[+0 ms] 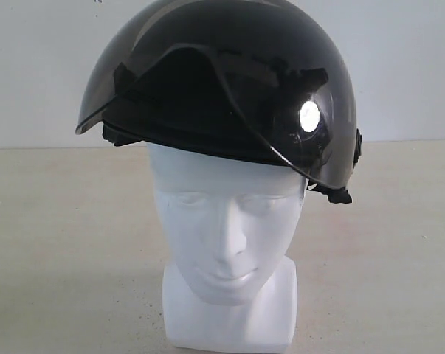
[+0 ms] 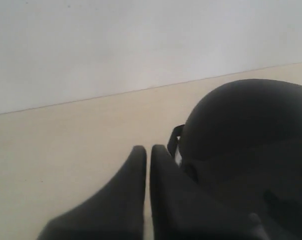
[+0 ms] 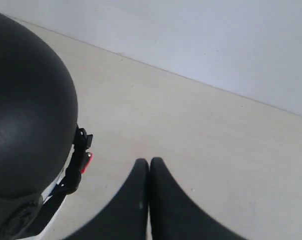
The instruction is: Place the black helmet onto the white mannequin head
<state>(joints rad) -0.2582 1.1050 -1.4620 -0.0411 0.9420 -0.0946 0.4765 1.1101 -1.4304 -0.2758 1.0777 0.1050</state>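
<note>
The black helmet (image 1: 229, 81) sits on top of the white mannequin head (image 1: 226, 243), its tinted visor raised over the brow and tilted lower on the right of the exterior view. The mannequin stands upright on the table, facing the camera. No gripper shows in the exterior view. In the left wrist view my left gripper (image 2: 148, 150) is shut and empty, right beside the helmet shell (image 2: 246, 130). In the right wrist view my right gripper (image 3: 149, 162) is shut on nothing, apart from the helmet (image 3: 25, 115) and its strap buckle (image 3: 83, 150).
A pale beige table (image 1: 60, 243) spreads around the mannequin, with a plain white wall (image 1: 30, 66) behind it. A small red tab (image 3: 86, 162) hangs at the helmet's strap.
</note>
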